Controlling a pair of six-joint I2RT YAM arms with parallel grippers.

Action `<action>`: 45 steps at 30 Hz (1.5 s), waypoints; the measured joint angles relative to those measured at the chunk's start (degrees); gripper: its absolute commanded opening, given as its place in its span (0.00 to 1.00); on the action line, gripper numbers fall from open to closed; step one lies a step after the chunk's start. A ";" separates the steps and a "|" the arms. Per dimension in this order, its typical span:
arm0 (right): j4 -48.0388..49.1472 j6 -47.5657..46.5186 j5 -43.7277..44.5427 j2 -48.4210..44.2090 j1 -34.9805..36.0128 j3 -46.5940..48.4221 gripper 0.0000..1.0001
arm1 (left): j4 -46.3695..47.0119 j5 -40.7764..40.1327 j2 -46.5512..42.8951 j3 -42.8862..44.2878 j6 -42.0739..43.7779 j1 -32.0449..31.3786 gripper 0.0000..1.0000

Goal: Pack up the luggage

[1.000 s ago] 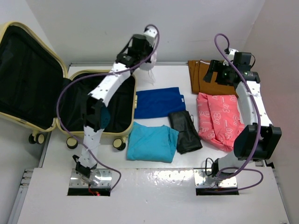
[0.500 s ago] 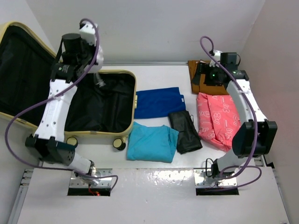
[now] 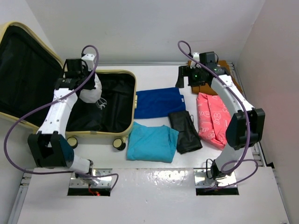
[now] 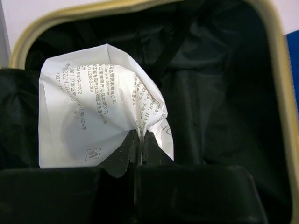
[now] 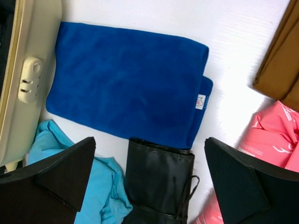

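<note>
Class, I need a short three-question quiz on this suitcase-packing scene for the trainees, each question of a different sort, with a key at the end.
1. True or false: the left end effector is shut on a white printed bag, held over the open luggage.
2. Which thing lies between the turquoise garment and the pink package? A black pouch; B brown garment; C white printed bag.
3. Fill in: the right end effector hangs above the dark blue cloth with its jaws ____.
Key: 1 true; 2 A; 3 open.
</note>
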 measured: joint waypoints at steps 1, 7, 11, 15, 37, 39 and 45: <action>0.15 -0.17 0.11 0.00 0.33 0.09 1.00 | 0.76 -0.13 0.85 -0.68 -0.07 0.44 0.00; 0.35 -1.60 1.68 -0.50 0.98 -0.57 1.00 | 5.86 -1.20 7.72 -1.57 -0.44 3.63 0.00; 0.28 -2.19 2.38 -1.16 0.98 -1.60 1.00 | 10.05 -1.36 11.30 -1.49 -0.42 6.08 0.00; 0.33 -2.71 2.95 -1.25 0.98 -1.62 1.00 | 13.31 -1.31 16.09 -0.37 -0.33 6.91 0.00; 0.33 -4.48 3.89 -1.79 0.98 -2.80 1.00 | 26.64 1.40 24.44 2.60 -1.55 10.40 0.00; 0.33 -4.44 3.85 -1.79 0.98 -2.80 1.00 | 26.53 1.46 24.72 4.13 -1.81 10.51 0.00; 0.31 -4.46 3.65 -1.79 0.96 -2.80 1.00 | 26.40 2.45 24.81 4.50 -2.40 10.54 0.00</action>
